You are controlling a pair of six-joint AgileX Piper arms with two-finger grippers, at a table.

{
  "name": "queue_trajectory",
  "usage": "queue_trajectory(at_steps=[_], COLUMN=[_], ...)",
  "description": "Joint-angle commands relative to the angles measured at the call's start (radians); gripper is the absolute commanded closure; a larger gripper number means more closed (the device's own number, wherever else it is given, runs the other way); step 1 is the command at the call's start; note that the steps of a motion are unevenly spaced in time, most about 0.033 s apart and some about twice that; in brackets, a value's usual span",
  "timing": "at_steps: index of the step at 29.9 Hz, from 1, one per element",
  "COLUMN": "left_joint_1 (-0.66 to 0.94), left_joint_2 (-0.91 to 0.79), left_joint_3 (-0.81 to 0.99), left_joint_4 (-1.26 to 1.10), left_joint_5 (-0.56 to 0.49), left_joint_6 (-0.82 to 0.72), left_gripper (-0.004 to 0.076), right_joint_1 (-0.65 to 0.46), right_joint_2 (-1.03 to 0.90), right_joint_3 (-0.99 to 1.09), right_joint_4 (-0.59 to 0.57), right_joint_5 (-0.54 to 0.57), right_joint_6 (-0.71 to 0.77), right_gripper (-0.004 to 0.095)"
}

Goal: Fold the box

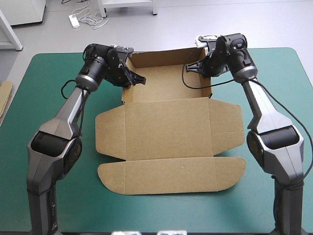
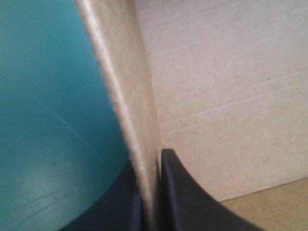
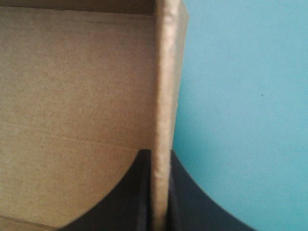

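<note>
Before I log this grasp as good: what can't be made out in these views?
Left wrist view: the wall of the box is blurred close up, so how deep the left gripper bites is unclear.
Right wrist view: the same at the right gripper; the wall's foot is hidden behind the fingers.
High view: the far wall's outer face, hidden by the wall itself; more board at the table's left edge, cut off.

High at 6 o'clock, looks down the table [image 1: 49,98]; at the wrists, hugs shared box [image 1: 166,132] walls, 10 and 2 o'clock.
</note>
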Motion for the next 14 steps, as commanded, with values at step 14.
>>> queue_trajectory(at_steps=[14], left_joint_1=[-0.008], left_joint_2=[0.032], left_joint_3=[-0.023], left_joint_4=[-0.041], left_joint_5=[0.056], left_joint_6=[0.028], left_gripper=[0.0733], right_joint_1=[0.001], right_joint_2=[-0.031], right_joint_3=[0.173], right_joint_4=[0.027], right_joint_5=[0.003], right_joint_6=[-0.036], right_gripper=[0.0909])
